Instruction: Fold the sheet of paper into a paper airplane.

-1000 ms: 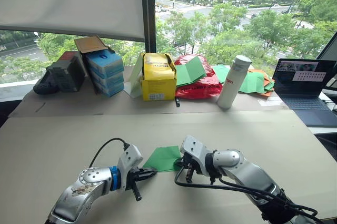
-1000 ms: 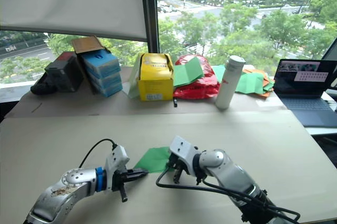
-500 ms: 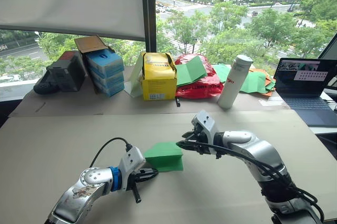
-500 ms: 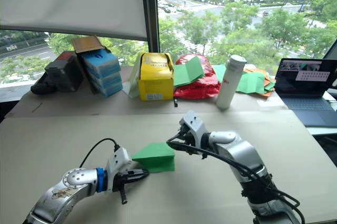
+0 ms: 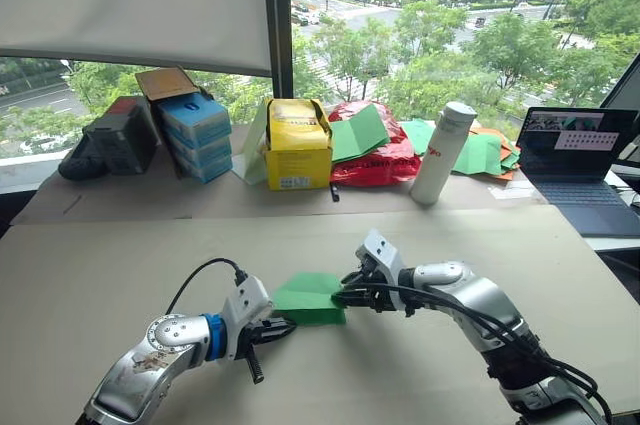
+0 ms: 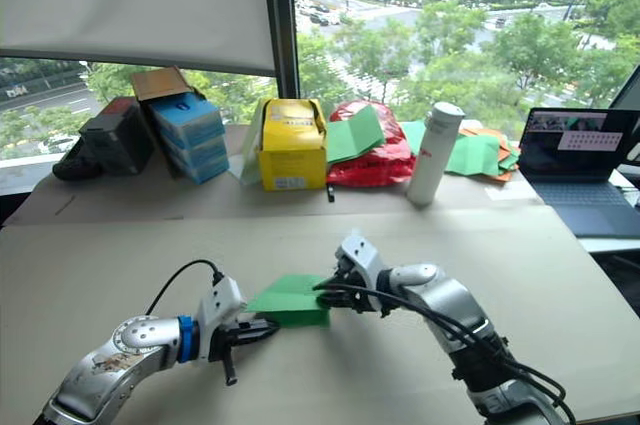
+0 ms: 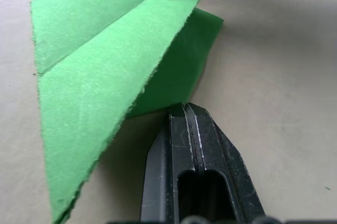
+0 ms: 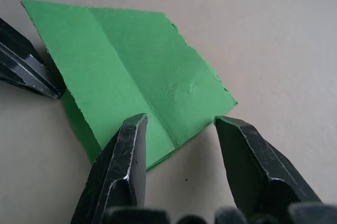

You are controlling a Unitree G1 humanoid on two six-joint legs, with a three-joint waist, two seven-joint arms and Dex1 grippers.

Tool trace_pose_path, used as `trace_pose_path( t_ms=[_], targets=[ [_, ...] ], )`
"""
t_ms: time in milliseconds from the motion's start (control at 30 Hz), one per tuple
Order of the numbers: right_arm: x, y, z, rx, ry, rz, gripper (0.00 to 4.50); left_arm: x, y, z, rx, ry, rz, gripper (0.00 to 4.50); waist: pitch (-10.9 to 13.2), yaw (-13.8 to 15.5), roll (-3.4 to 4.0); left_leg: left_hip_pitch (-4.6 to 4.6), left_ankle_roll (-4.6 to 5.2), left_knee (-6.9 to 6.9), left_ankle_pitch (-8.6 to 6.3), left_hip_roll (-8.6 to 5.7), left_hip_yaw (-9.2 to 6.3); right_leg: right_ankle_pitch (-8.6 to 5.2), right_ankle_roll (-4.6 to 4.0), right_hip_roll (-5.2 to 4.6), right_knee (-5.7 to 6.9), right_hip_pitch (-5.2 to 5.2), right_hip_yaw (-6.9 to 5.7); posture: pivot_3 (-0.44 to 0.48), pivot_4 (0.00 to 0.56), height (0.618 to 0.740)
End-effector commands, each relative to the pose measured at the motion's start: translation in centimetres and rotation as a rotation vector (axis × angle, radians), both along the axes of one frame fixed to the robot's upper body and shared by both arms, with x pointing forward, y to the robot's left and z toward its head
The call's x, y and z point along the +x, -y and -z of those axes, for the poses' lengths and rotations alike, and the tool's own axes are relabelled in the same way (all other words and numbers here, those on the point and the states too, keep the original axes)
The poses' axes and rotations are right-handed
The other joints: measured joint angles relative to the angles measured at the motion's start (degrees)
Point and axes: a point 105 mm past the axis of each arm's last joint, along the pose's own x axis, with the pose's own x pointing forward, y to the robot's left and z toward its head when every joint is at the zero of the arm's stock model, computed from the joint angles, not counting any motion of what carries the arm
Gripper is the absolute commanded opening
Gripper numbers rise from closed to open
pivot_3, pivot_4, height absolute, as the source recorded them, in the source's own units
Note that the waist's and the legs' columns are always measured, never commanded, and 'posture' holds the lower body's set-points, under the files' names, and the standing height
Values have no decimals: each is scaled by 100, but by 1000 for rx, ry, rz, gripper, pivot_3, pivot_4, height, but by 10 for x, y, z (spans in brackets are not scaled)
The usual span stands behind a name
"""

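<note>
Although the sheet of paper (image 5: 312,296) lay doubled over on the tabletop (image 5: 120,275), no dart shape showed yet. The right claw (image 8: 181,129) stood released at its edge; the left claw (image 7: 192,129) looked clenched beside it, empty.

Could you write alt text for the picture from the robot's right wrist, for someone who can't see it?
A folded sheet of paper, bright green with a crease down its middle, lies on a beige table. The right gripper is open, one black finger over the paper's near edge and the other beside its corner. The left gripper touches the paper's left side.
</note>
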Motion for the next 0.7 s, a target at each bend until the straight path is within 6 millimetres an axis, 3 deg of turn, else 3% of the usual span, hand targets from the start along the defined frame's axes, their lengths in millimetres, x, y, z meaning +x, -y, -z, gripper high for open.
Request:
trace_pose_path(
  t_ms=[33, 167, 333, 400, 533, 700],
  targets=[
    [-8, -6, -7, -22, 88, -28, 2260, -2, 1, -17, -24, 29, 12, 0, 1, -14, 0, -1, -1, 0, 0, 0, 0, 0, 0, 0, 0, -1, 0, 0, 150, 740],
    [-11, -3, 3, -56, 102, -10, 2260, -11, 9, -40, -141, 12, 47, 0, 1, -23, 0, -7, -1, 1, 0, 0, 0, 0, 0, 0, -1, -6, -1, 0, 150, 740],
    [-9, -2, 3, -50, 102, 2, 2260, 5, 6, -57, -237, 25, -24, 0, 1, -7, 0, -4, -5, 2, 3, -1, -1, 0, 0, 1, -1, -4, -3, 0, 150, 740],
    [-9, -1, 3, -54, 104, 3, 2260, 13, 4, -49, -209, 26, -67, 0, 1, -9, 0, -1, -6, 3, 4, -1, 0, 0, 0, 5, 0, 1, -4, 0, 150, 740],
    [-9, -1, -2, -48, 116, 4, 2260, 10, 4, -9, -77, -7, -58, 0, 1, -16, 0, 3, -5, 2, 4, -5, 4, 0, 1, 10, -2, 7, -3, 0, 150, 740],
    [-3, -3, -18, -1, 135, 18, 2260, 6, 7, -4, -62, -2, -32, 0, 1, 2, 0, -2, -3, 6, 3, -4, 3, 0, 1, 9, -6, 6, -6, 0, 150, 740]
  ],
)
